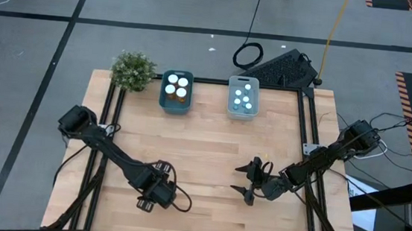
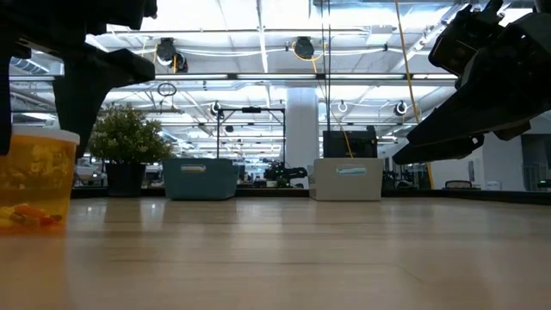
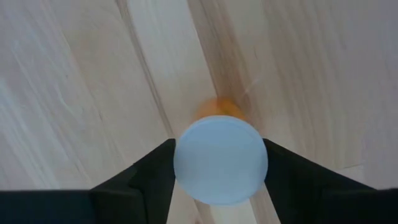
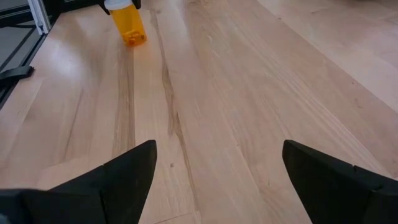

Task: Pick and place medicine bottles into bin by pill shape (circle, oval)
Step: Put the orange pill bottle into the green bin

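Left gripper (image 3: 217, 167) sits down at seven o'clock on the surface (image 1: 210, 149), jaws closed snug on either side of an amber bottle (image 3: 220, 158) that stands upright under its white cap, orange pills showing at its base in the low view. Right gripper (image 1: 250, 181) hangs at about four o'clock, jaws spread wide with nothing between them, well apart from the bottle. Up at twelve o'clock, two bins wait side by side: a teal bin (image 1: 176, 92) holding amber bottles just beside the plant (image 1: 133, 70), and a pale bin (image 1: 243, 96) holding blue ones.
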{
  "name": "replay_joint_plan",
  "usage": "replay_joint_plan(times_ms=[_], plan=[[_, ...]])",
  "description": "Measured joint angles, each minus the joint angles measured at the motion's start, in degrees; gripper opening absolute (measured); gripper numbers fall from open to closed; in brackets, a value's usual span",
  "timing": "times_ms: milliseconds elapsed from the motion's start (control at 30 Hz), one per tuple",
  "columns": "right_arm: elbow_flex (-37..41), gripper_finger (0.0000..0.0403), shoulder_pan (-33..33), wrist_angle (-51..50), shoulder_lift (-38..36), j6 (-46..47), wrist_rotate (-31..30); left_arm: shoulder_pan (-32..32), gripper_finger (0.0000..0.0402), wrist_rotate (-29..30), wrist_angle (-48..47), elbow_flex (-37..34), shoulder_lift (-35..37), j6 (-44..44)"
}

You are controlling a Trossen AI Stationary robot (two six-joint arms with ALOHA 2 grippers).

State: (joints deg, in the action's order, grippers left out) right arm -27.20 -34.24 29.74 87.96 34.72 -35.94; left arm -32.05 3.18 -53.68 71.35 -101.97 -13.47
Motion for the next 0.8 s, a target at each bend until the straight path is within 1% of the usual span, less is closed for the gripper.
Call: replay_joint_plan(times_ms=[200, 400, 533, 633, 800], plan=[[0.00, 0.0341, 0.00, 0.00, 0.00, 0.00, 0.00, 0.15, 0.0219, 0.09, -0.27, 0.00, 2.32, 0.84], [0.00, 0.0341, 0.00, 0.00, 0.00, 0.00, 0.00, 1.56, 0.0220, 2.85, -1.27, 0.00, 7.96, 3.88], [0.00, 0.0341, 0.02, 0.00, 0.00, -0.15, -0.01, 4.37, 0.0220, 4.50, -3.23, 0.02, 12.15, 6.18], [0.00, 0.0341, 0.02, 0.02, 0.00, -0.39, 0.00, 7.64, 0.0220, 5.83, -4.30, 0.02, 15.33, 8.75], [0.00, 0.0341, 0.13, 0.49, 0.02, -1.22, -0.03, 15.24, 0.0220, 5.97, -5.65, 0.11, 19.92, 14.85]])
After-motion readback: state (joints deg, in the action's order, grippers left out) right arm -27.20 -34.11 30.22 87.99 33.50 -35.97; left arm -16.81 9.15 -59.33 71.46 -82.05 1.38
